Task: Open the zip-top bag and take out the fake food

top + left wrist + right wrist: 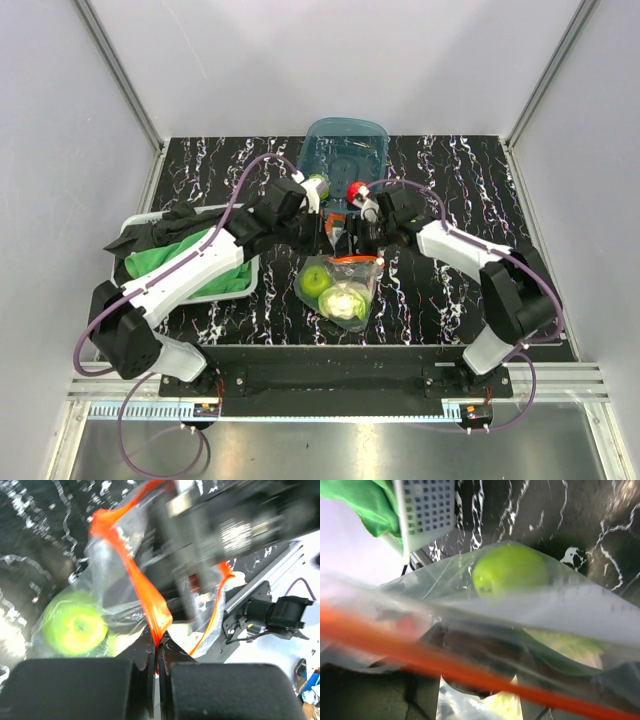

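Note:
The clear zip-top bag [345,290] lies at the table's middle front, its orange-red strip [356,260] raised toward both grippers. Inside it I see fake food: a green apple [314,280] and a pale cauliflower [346,300]. My left gripper [159,645] is shut on the orange strip [150,600], with the apple [75,627] just beyond it. My right gripper [477,665] sits at the bag's mouth [570,605]. Its fingers stand apart behind blurred plastic, with a dark rounded thing between them, and contact is unclear. The apple [510,570] lies ahead of it.
A teal tub [345,145] stands at the back centre. A red piece [356,192] and a green piece [317,184] sit inside it, at its front end. At the left is a white basket [245,285] holding green cloth [190,265] and dark cloth [170,225].

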